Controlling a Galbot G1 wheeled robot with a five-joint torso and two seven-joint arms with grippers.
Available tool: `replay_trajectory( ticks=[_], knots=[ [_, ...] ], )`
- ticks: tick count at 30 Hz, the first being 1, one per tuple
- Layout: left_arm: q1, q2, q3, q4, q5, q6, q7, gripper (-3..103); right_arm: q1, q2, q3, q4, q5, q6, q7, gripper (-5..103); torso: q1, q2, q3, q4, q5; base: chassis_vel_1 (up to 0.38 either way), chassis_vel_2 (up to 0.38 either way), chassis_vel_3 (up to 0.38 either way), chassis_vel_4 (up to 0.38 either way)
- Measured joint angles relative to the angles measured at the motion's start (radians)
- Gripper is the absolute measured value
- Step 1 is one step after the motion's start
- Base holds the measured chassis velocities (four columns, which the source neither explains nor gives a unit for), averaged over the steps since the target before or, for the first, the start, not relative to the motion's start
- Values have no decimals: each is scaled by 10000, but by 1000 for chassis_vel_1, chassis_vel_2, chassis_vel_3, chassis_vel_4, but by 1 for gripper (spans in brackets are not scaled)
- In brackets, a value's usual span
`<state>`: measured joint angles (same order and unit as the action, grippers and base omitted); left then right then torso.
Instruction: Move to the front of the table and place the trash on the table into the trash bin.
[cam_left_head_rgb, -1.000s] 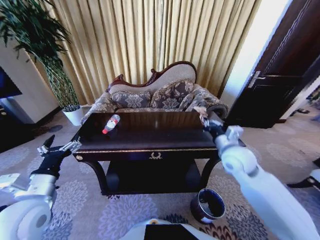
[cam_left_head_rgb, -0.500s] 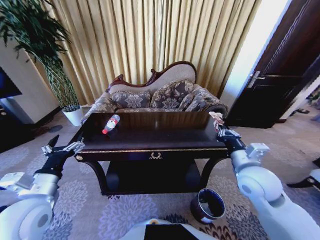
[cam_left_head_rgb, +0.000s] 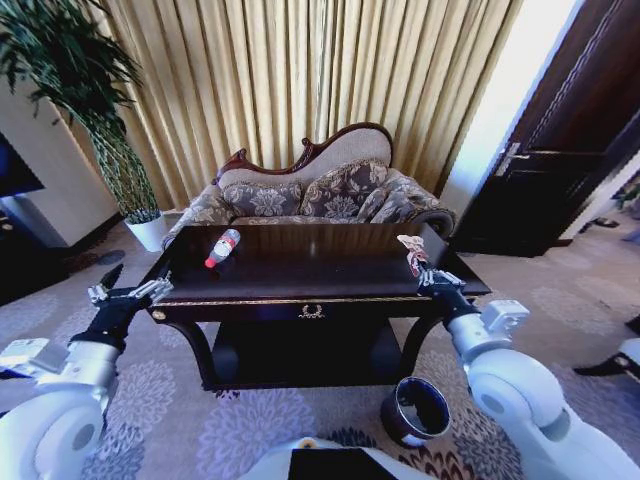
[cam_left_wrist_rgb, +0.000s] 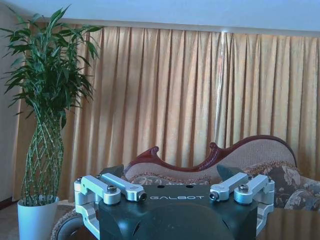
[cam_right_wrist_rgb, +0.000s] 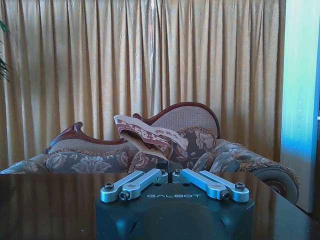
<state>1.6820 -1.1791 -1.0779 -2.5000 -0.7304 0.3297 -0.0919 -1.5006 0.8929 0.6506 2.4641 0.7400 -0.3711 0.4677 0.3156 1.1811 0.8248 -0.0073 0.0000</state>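
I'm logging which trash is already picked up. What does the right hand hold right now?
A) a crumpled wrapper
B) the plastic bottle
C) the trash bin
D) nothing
A: the right hand is shut on the crumpled wrapper above the table, while the bottle lies on the tabletop.

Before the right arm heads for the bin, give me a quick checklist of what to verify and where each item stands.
1. Wrapper held by right gripper: ok, pinched between shut fingers.
2. Wrapper lifted off the table: ok, it sticks up above the right end.
3. Trash bin upright with open mouth: ok, on the carpet below the gripper.
4. Left gripper out of the way: ok, open, off the table's left end.
5. Bottle left to collect: not ok, lying on the table.
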Motion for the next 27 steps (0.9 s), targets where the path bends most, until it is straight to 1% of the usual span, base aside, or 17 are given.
replay_trajectory(
  ticks=[3, 12, 24, 27],
  knots=[
    [7, -115, 82, 0, 50, -22, 64, 100, 30, 150, -133, -66, -218, -1, 1, 0, 0, 0, 0, -1, 0, 0, 0, 0, 0],
    [-54, -75, 156, 0, 62, -24, 101, 100, 69, 245, -170, -147, -268, 67, 0, 0, 2, -2, 0, -1, 0, 58, -44, -46, 43],
    [30, -104, 119, 0, 93, -52, 114, 100, 389, 306, -584, -376, -630, 264, -4, 0, -4, 2, -3, -1, 0, 153, -155, -154, 166],
    [32, -97, 113, 0, 96, -60, 114, 100, 523, 334, -751, -518, -782, 451, -13, 0, -4, 3, -2, -2, -1, 89, -106, -104, 51]
  ],
)
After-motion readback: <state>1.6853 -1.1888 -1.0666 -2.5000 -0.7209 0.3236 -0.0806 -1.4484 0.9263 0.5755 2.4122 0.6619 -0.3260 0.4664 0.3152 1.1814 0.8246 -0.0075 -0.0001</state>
